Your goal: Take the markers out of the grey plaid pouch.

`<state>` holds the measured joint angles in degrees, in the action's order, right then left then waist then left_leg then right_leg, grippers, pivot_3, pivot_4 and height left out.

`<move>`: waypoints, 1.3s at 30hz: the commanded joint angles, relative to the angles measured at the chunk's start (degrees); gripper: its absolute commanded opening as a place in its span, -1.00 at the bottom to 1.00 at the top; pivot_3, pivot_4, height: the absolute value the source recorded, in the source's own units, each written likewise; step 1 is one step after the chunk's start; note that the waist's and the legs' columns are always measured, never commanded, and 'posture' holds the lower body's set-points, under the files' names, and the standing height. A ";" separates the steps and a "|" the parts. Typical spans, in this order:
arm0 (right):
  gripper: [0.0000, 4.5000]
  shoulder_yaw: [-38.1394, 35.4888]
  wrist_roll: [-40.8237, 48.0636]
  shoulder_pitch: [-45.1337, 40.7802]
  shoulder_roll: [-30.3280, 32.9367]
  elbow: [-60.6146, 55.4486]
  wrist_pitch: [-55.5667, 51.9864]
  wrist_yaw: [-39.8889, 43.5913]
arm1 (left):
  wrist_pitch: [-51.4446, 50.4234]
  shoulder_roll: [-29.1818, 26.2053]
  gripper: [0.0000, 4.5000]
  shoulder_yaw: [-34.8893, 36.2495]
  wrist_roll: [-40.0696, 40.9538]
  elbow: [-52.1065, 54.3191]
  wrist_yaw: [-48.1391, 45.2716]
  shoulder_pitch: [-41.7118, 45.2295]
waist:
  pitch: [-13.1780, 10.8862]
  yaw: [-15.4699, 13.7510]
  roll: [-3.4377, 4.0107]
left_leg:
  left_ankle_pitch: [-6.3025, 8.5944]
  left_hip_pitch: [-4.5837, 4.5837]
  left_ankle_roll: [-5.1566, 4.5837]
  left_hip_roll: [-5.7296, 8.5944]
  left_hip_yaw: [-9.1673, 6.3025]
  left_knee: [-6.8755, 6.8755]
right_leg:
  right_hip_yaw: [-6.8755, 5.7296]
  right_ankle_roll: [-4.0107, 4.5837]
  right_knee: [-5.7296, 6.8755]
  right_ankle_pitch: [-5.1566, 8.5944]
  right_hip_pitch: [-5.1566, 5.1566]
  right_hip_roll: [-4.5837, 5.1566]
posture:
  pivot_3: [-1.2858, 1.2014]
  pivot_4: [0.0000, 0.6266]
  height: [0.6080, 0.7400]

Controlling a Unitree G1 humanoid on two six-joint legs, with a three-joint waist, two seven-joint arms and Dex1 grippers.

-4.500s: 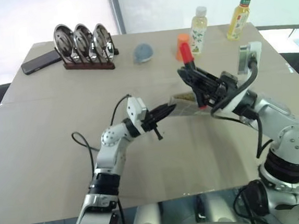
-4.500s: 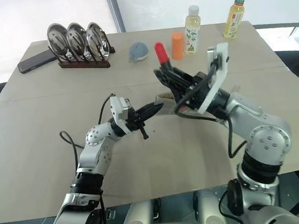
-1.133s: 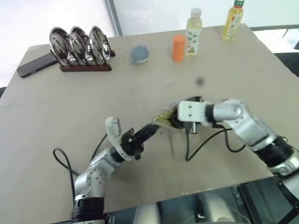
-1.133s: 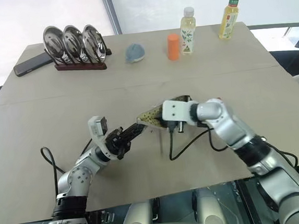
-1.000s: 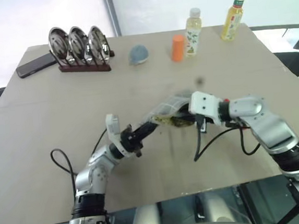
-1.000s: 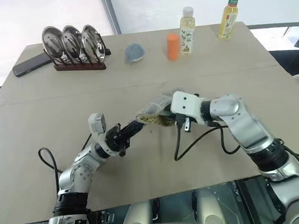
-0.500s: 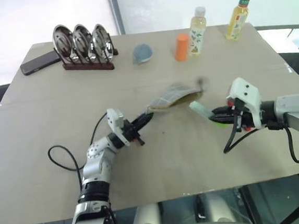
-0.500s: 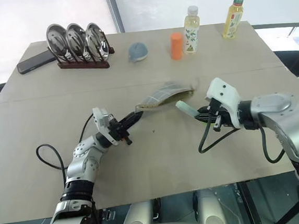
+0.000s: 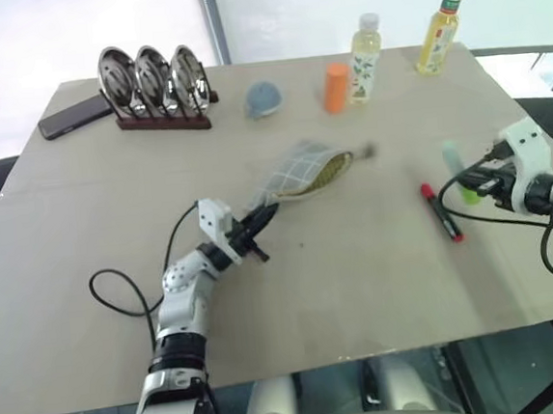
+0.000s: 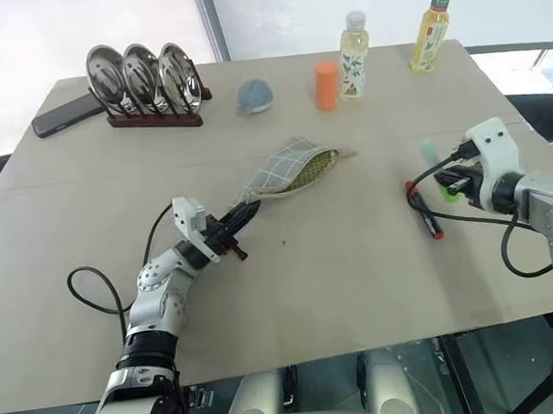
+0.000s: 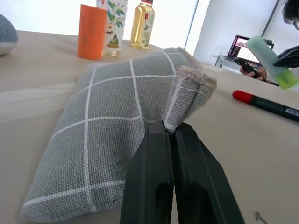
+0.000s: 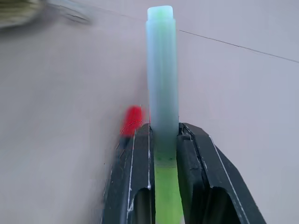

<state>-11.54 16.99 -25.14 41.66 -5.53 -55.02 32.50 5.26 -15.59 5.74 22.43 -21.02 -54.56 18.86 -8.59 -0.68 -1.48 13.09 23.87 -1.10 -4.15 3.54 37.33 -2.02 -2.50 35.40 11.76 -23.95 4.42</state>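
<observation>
The grey plaid pouch (image 9: 303, 173) lies mid-table, its tan lining showing at the open end. My left gripper (image 9: 263, 214) is shut on the pouch's near edge, and its closed fingers (image 11: 161, 154) pinch the folded fabric (image 11: 187, 88). Out at the table's right side, my right gripper (image 9: 470, 183) is shut on a green marker (image 12: 162, 70) that sticks out past its fingertips (image 12: 140, 140). A red marker (image 9: 442, 212) lies flat on the table between the pouch and the right gripper. The pouch's inside is partly visible.
Along the far edge stand a rack of metal dishes (image 9: 154, 82), a dark phone (image 9: 75, 114), a blue-grey ball (image 9: 264, 97), an orange cylinder (image 9: 336, 86) and two bottles (image 9: 365, 44) (image 9: 438, 28). The right gripper is near the table's right edge.
My right arm has swung out to the right, carrying the green marker away from the pouch. The red marker now lies in the open. The left gripper keeps its hold on the pouch.
</observation>
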 commanded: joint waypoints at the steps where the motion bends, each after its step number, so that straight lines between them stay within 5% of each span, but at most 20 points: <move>1: -0.86 3.68 -5.35 -2.99 0.21 7.91 7.46 -2.69 | -2.69 -0.45 -1.00 -1.13 2.52 6.58 -2.06 -1.42 | 0.00 0.05 0.01 | 0.00 0.00 0.00 0.00 0.00 -0.01 | 0.01 0.00 0.00 0.00 0.00 -0.01 | 0.03 -0.52 1.00; 6: -0.86 9.61 -8.77 -3.77 0.74 13.88 12.14 0.02 | -7.22 -2.21 -1.00 -1.05 5.62 12.94 -3.81 -4.42 | -0.04 -0.06 0.06 | 0.00 0.01 0.00 0.00 0.01 -0.03 | 0.04 -0.02 -0.02 0.00 0.00 -0.01 | 0.03 -0.52 1.00; 7: -0.46 10.29 -9.08 -3.59 0.67 14.01 12.45 0.36 | -7.84 -2.64 -1.00 -1.06 5.86 14.00 -3.87 -4.92 | -0.05 -0.06 0.06 | 0.00 0.01 0.00 0.00 0.01 -0.03 | 0.04 -0.02 -0.02 0.00 0.00 -0.01 | 0.03 -0.52 1.00; 11: 0.27 8.64 -8.23 -1.33 0.03 10.27 12.68 0.14 | -10.08 -4.44 -1.00 -0.51 7.15 18.67 -3.48 -6.26 | -0.06 -0.16 0.08 | 0.00 0.01 0.00 0.00 0.01 -0.02 | 0.05 -0.02 -0.02 0.00 0.01 -0.01 | 0.03 -0.52 1.00; 17: 0.27 0.89 1.54 9.79 -2.41 -13.53 23.18 6.24 | 1.33 -10.30 -1.00 5.15 0.50 13.95 -0.06 -6.91 | -0.08 -0.01 0.12 | 0.00 0.00 0.00 -0.05 -0.01 -0.09 | 0.05 -0.07 -0.03 0.00 -0.03 -0.09 | 0.03 -0.52 1.00; 21: 0.27 3.42 2.63 16.02 -2.58 -24.37 24.64 7.34 | 12.08 -15.76 -1.00 10.15 -4.24 4.27 2.36 -7.47 | -0.09 -0.01 0.13 | 0.00 -0.08 0.01 -0.18 -0.04 -0.15 | 0.04 -0.07 -0.04 0.05 -0.03 -0.23 | 0.03 -0.52 1.00; 27: 0.27 9.54 2.39 19.64 -5.22 -32.56 27.16 6.70 | 23.70 -22.66 -1.00 12.94 -4.61 -6.94 -3.56 -10.58 | -0.08 0.07 0.12 | 0.01 -0.07 0.02 -0.14 0.07 -0.08 | 0.04 -0.18 -0.03 0.13 -0.08 0.02 | 0.03 -0.52 1.00; 34: 0.27 15.07 -0.72 20.33 -6.69 -32.09 33.29 7.91 | 25.49 -24.02 -1.00 13.41 0.52 -8.98 -11.17 -13.52 | -0.07 -0.17 0.07 | 0.02 0.05 0.03 -0.04 0.19 -0.11 | 0.00 -0.02 -0.05 0.03 -0.24 0.29 | 0.03 -0.52 1.00; 39: 0.30 13.95 -0.52 21.94 -5.89 -30.75 36.66 9.63 | 19.05 -24.01 -0.05 14.66 8.31 0.43 -15.58 -18.13 | -0.07 -0.05 0.06 | 0.02 0.05 0.03 -0.04 0.18 -0.12 | -0.01 -0.02 -0.05 0.03 -0.25 0.27 | 0.03 -0.52 1.00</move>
<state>4.11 16.19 -3.54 35.24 -35.37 -20.52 41.39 26.67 -38.66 18.28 27.14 -25.16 -68.88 2.15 -8.66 -0.73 -1.41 13.11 23.93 -1.07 -4.20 3.73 37.20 -2.03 -2.52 35.35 11.79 -24.20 4.69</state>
